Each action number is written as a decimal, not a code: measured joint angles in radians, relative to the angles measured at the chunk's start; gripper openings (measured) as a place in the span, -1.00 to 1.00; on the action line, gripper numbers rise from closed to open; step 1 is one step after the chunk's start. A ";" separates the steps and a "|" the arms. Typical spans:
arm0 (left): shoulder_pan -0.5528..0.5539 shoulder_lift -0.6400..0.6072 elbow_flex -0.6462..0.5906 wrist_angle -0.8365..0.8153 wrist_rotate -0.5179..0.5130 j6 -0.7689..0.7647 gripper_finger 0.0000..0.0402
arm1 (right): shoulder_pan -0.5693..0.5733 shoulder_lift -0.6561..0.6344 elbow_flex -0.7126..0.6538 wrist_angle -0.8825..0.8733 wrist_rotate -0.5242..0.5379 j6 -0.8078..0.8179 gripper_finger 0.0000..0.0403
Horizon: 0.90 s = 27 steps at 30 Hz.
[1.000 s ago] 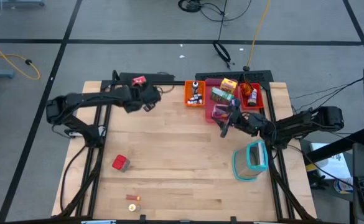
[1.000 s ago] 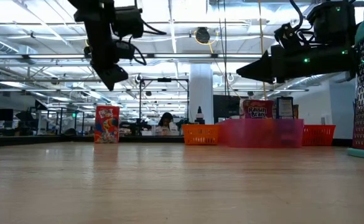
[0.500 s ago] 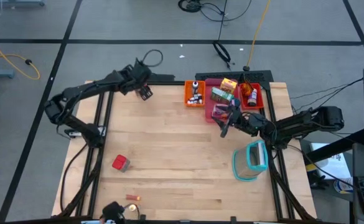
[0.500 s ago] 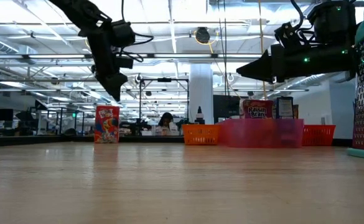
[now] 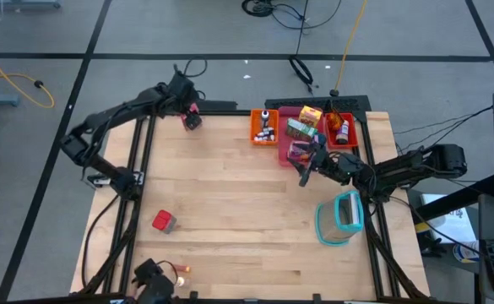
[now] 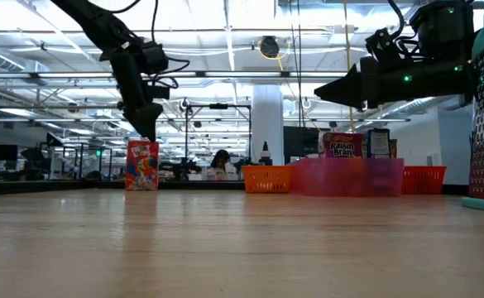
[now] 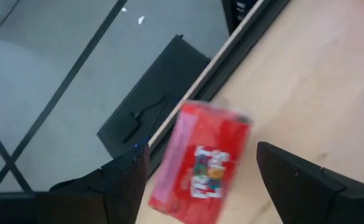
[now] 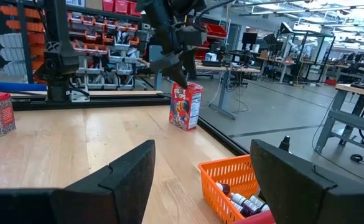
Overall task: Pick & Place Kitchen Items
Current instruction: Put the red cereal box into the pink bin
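Note:
A red printed carton point(image 7: 200, 165) stands upright on its base at the table's far left edge point(image 6: 142, 165). My left gripper point(image 7: 200, 186) hangs just above it, open, with one finger on each side of the carton and clear of it point(image 5: 192, 119). My right gripper point(image 5: 304, 177) waits open in the air beside the pink tray point(image 5: 300, 154). A red cube point(image 5: 164, 222) and small orange bits point(image 5: 181, 270) lie on the near left of the table. Cartons point(image 5: 301, 128) and small bottles point(image 5: 266, 128) sit in the trays.
Orange point(image 5: 255, 135), pink and red point(image 5: 352, 139) trays line the far right edge. A teal-rimmed clear container point(image 5: 339, 218) stands near the right edge. A dark object point(image 5: 149, 277) shows at the near edge. Bare wood lies across the middle point(image 5: 238, 203).
My left gripper has swung toward the table's far edge and come down over the red carton, opening wider. A dark object has appeared at the table's near edge. The right arm has kept still.

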 joint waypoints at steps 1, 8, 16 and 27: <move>0.010 0.008 0.000 0.002 0.000 0.006 0.46 | 0.000 0.000 0.000 0.000 0.000 0.000 0.26; 0.052 0.071 0.000 -0.007 0.074 0.029 0.47 | 0.000 0.000 0.000 0.000 0.000 0.001 0.26; 0.052 0.124 0.000 -0.048 0.103 0.068 0.24 | 0.000 0.000 0.000 0.000 0.001 0.001 0.26; 0.046 0.124 0.000 -0.061 0.100 0.047 -0.60 | 0.000 0.000 0.000 0.000 0.001 0.001 0.26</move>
